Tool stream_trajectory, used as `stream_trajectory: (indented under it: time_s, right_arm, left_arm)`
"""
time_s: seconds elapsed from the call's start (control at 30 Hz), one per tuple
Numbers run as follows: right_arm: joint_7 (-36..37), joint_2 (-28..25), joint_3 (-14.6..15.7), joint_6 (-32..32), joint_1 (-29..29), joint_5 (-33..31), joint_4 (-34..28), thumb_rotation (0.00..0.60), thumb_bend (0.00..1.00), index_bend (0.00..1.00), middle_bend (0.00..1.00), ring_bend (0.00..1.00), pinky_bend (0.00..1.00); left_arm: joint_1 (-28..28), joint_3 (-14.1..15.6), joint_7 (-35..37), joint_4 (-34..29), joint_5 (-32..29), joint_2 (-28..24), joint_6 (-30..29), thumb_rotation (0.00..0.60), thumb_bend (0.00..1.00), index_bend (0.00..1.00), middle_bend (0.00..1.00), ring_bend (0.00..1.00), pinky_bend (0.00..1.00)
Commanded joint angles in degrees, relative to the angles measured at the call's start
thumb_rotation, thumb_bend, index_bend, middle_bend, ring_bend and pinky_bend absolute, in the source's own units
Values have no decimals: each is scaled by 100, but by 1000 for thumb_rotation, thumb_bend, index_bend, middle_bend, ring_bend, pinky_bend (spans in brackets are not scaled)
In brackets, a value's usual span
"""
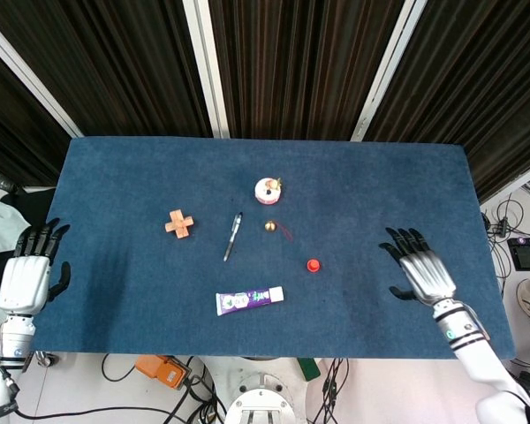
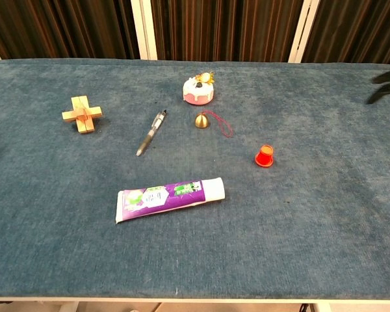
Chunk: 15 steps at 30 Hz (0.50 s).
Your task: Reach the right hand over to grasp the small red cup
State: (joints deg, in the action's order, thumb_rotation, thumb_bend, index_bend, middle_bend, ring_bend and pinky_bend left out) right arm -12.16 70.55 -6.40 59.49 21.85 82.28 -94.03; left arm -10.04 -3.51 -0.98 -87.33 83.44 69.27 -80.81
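The small red cup (image 1: 314, 265) (image 2: 264, 156) stands upside down on the blue table, right of centre. My right hand (image 1: 421, 269) hovers over the table to the right of the cup, well apart from it, fingers spread and holding nothing. In the chest view only its dark fingertips (image 2: 385, 86) show at the right edge. My left hand (image 1: 31, 272) stays off the table's left edge with fingers spread and nothing in it.
A toothpaste tube (image 1: 249, 299) lies near the front. A pen (image 1: 233, 236), a small brass bell (image 1: 270, 227) with a red cord, a pink cake toy (image 1: 268, 190) and a wooden cross puzzle (image 1: 179, 223) sit further back.
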Motion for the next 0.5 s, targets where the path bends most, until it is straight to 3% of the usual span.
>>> stream_trajectory:
  time_s: [0.03, 0.5]
  right_arm:
    - [-210, 415, -187, -445, 404, -308, 155, 600, 351, 287, 74, 84, 27]
    - [-366, 1655, -451, -1353, 1455, -1103, 1210, 600, 351, 357, 74, 84, 27]
  left_arm:
    - [0, -1, 0, 2, -5, -3, 6, 600, 534, 112, 29, 46, 36]
    - [-18, -24, 52, 36, -63, -12, 65, 600, 535, 112, 29, 46, 37]
